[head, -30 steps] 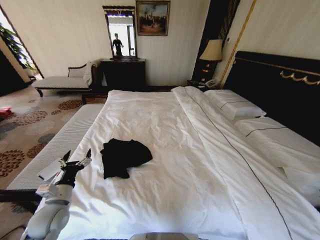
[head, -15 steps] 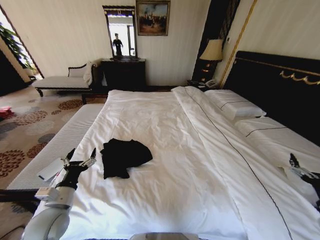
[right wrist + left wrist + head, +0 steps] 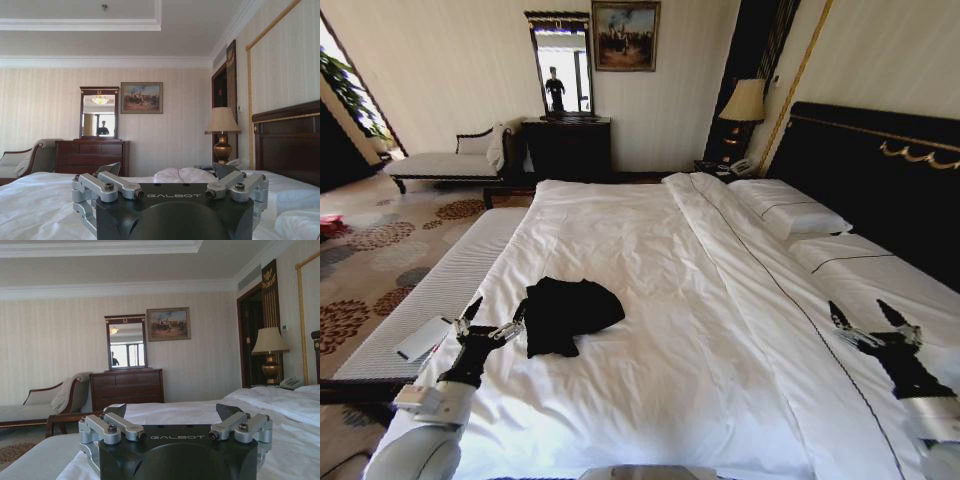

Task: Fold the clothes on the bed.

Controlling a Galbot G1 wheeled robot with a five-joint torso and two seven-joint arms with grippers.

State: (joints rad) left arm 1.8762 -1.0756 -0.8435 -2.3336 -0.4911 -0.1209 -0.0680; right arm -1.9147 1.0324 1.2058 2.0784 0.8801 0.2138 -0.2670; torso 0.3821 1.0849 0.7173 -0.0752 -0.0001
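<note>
The clothes (image 3: 566, 314), a crumpled black T-shirt, lie on the left part of the bed (image 3: 650, 260), on its white duvet. My left gripper (image 3: 496, 315) hovers open over the bed's left edge, its fingertips just left of the shirt and apart from it. Low at the right, my right gripper (image 3: 867, 322) is open above the duvet near the pillows, far from the shirt. Both wrist views look level across the bed; the left gripper (image 3: 176, 414) and the right gripper (image 3: 166, 173) each show spread fingers with nothing between them.
A light padded bench (image 3: 430, 290) runs along the bed's left side with a flat white object (image 3: 422, 339) on it. White pillows (image 3: 790, 210) lean by the dark headboard (image 3: 880, 170). A dresser (image 3: 567, 148), chaise (image 3: 445, 160) and lamp (image 3: 744, 105) stand at the far wall.
My left gripper has moved right, close to the shirt. My right gripper has risen into view at the lower right. The shirt has not moved.
</note>
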